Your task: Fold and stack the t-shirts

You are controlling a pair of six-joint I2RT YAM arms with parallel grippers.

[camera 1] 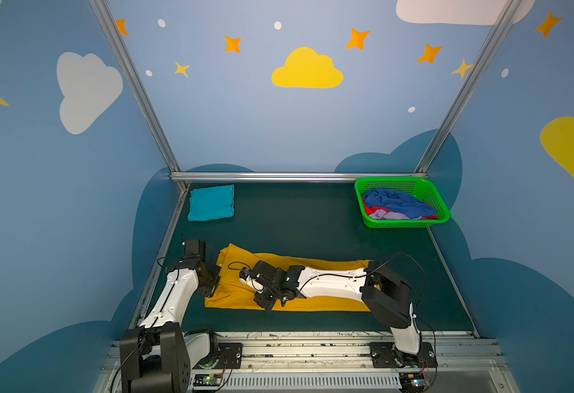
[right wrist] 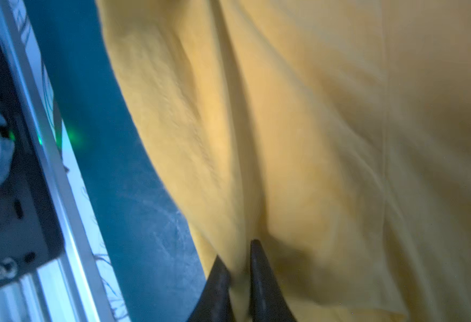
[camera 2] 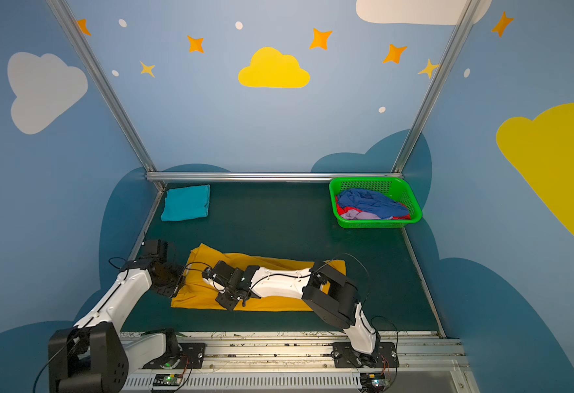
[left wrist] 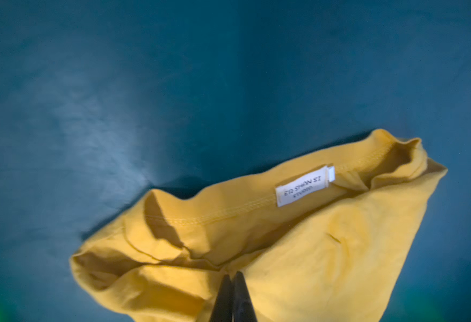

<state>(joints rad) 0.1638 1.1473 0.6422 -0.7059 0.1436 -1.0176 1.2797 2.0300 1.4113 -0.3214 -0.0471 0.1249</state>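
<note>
A mustard-yellow t-shirt (camera 1: 313,268) (camera 2: 204,292) lies folded into a long strip near the table's front. My left gripper (left wrist: 232,274) is at the strip's left end, shut on a pinch of yellow fabric just below the collar with its white label (left wrist: 302,185). My right arm reaches across the strip. Its gripper (right wrist: 237,255) is closed on a ridge of the yellow t-shirt (right wrist: 312,139) near the shirt's front edge. A folded teal t-shirt (camera 1: 211,203) (camera 2: 186,203) lies at the back left. Blue (camera 1: 394,202), red (camera 1: 372,209) and lavender (camera 1: 386,215) t-shirts lie crumpled in the basket.
The green perforated basket (camera 1: 404,224) (camera 2: 377,224) stands at the back right corner. Aluminium rails border the dark green table (camera 1: 296,221) at the back, the sides and along the front, where the arm bases (camera 1: 403,354) are mounted.
</note>
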